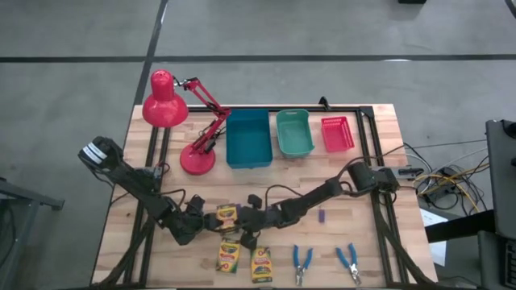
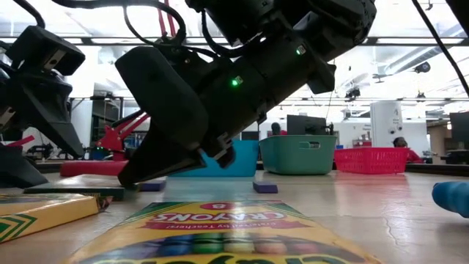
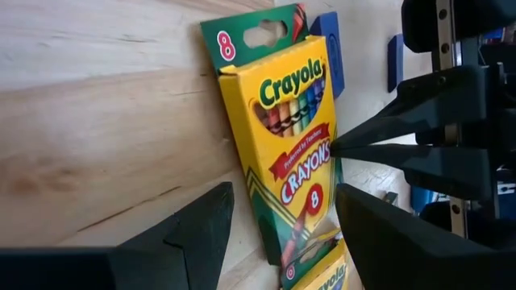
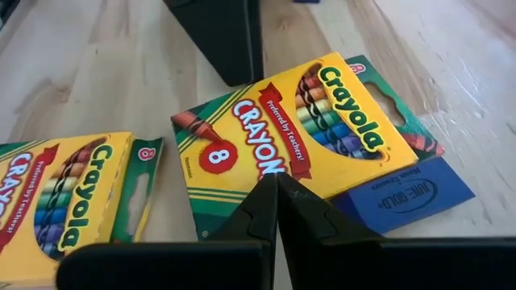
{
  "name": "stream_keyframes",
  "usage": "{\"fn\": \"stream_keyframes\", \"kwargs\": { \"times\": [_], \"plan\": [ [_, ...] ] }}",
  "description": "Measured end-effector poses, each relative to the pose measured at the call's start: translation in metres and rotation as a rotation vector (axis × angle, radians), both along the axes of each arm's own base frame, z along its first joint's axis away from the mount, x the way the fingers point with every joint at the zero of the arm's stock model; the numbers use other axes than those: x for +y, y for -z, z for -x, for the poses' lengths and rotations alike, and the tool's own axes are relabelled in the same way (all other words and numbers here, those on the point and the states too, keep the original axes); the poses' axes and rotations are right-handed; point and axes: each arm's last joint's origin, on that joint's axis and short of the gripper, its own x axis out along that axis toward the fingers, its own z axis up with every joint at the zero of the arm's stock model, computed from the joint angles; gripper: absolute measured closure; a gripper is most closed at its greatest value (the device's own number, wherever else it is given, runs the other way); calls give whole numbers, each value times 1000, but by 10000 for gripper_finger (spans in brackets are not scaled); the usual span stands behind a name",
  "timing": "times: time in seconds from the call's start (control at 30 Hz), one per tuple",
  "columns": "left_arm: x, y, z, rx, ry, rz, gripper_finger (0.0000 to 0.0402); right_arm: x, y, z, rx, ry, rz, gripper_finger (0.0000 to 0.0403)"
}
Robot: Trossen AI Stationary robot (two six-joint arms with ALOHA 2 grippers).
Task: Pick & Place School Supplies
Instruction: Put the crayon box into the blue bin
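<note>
Left end effector (image 3: 278, 221) open astride flat yellow-and-green cardboard crayon box (image 3: 284, 145) on wooden bench (image 3: 97, 121), right end effector (image 4: 276, 193) shut, tips touching box

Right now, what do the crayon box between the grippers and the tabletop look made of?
Crayon box: printed paperboard, slightly glossy; flat folded faces, a punched hang tab and crisp print point to that. Tabletop: wood, likely butcher-block planks with a smooth sealed finish; grain and strip seams show, with a soft sheen.
</note>
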Motion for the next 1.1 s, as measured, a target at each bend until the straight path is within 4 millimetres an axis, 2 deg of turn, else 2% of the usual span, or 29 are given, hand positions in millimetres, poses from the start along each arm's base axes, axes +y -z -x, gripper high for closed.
{"fn": "stream_keyframes", "kwargs": {
  "times": [0.17, 0.37, 0.53, 0.83, 1.1],
  "plan": [
    [0, -2, 0, -6, -1, 8, 172, 4, 0, 2, 7, -3, 7, 394],
    [0, -3, 0, -7, -3, 7, 172, 14, -13, 1, -93, -120, 133, 394],
    [1, -2, 1, -7, -3, 6, 172, 15, -24, 0, -124, -111, 103, 394],
    [1, -2, 1, -6, -3, 5, 172, 14, -24, 0, -124, -104, 96, 394],
    [1, -2, 1, -6, -3, 3, 172, 12, -18, 4, -55, -75, 82, 394]
  ]
}}
